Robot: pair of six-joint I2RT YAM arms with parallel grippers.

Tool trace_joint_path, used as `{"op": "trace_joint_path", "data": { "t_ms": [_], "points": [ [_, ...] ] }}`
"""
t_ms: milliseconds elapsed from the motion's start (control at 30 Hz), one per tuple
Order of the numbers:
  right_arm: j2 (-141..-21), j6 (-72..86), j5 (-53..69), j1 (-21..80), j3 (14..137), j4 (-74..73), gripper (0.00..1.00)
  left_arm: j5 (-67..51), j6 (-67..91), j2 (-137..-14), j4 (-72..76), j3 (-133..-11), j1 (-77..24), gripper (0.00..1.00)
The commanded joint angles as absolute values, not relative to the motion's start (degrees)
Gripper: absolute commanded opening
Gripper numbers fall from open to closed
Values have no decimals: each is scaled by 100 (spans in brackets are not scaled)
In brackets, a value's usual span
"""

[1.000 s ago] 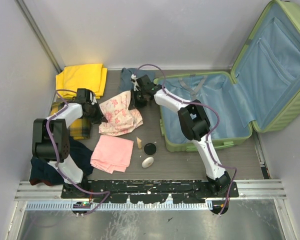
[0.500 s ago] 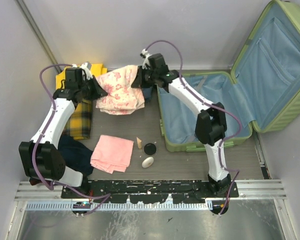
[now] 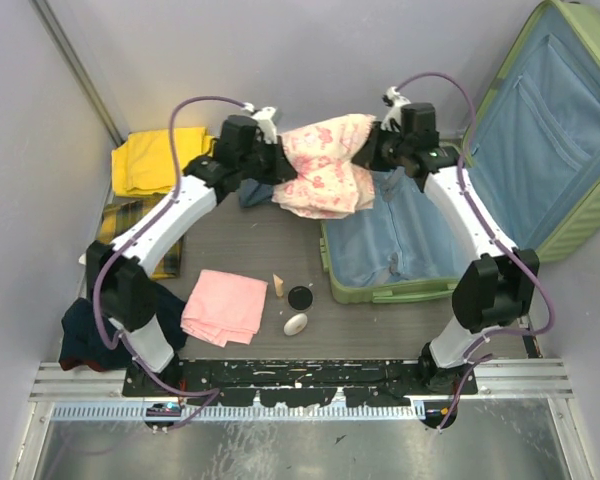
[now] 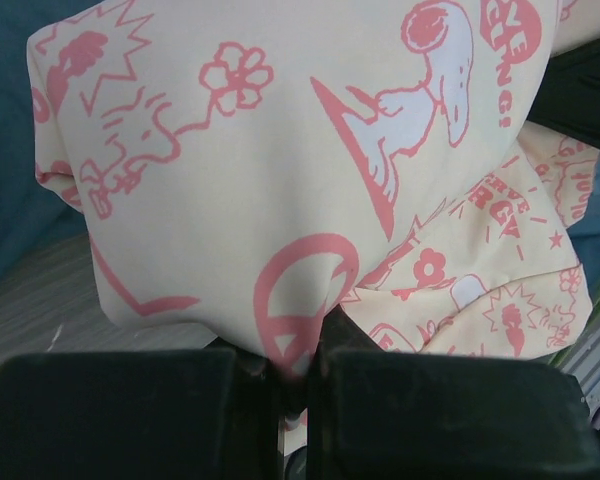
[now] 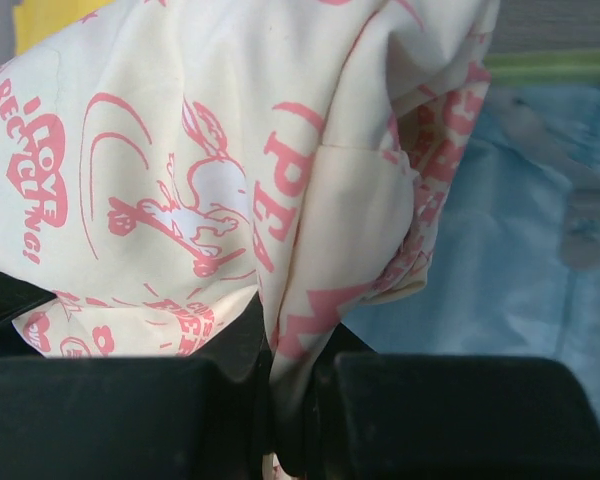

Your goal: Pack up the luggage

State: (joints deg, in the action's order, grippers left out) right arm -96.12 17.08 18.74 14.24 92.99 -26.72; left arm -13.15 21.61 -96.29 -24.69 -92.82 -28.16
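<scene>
While the green suitcase (image 3: 400, 291) lies open at the right of the tabletop (image 3: 260, 245), blue lining showing, both arms arch high, the left end effector (image 3: 273, 166) and right end effector (image 3: 373, 156) each pinched on a cream, pink-printed cloth (image 3: 325, 175) stretched above its left rim.

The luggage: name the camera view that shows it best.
Top external. It shows the whole luggage open, base on the table and lid raised at right. The right wrist view catches only a patch of blue lining and green rim behind the printed cloth; the left wrist view is almost filled by that cloth.
</scene>
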Motion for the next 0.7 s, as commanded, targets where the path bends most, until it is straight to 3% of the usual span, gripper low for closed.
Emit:
{"op": "trace_joint_path", "data": {
  "t_ms": [0,267,533,567,667],
  "points": [
    [-8811,1227,1915,644,8687,-2548,0,-1200,2075,-10313,-1719,-9963,-3439,0],
    [-8828,689,1880,-210,7962,-2164,0,-860,2326,-11820,-1838,-11242,-4040,0],
    [-9524,499,1881,-395,7746,-1681,0,-598,2299,-12339,-2133,-11461,-4154,0],
    [-9614,541,1942,-396,7733,-1614,0,-549,2288,-12386,-2249,-11547,-4147,2],
    [-9922,761,2058,-402,7700,-1362,1,-536,2194,-12481,-2587,-11907,-4128,33]
  ]
}}
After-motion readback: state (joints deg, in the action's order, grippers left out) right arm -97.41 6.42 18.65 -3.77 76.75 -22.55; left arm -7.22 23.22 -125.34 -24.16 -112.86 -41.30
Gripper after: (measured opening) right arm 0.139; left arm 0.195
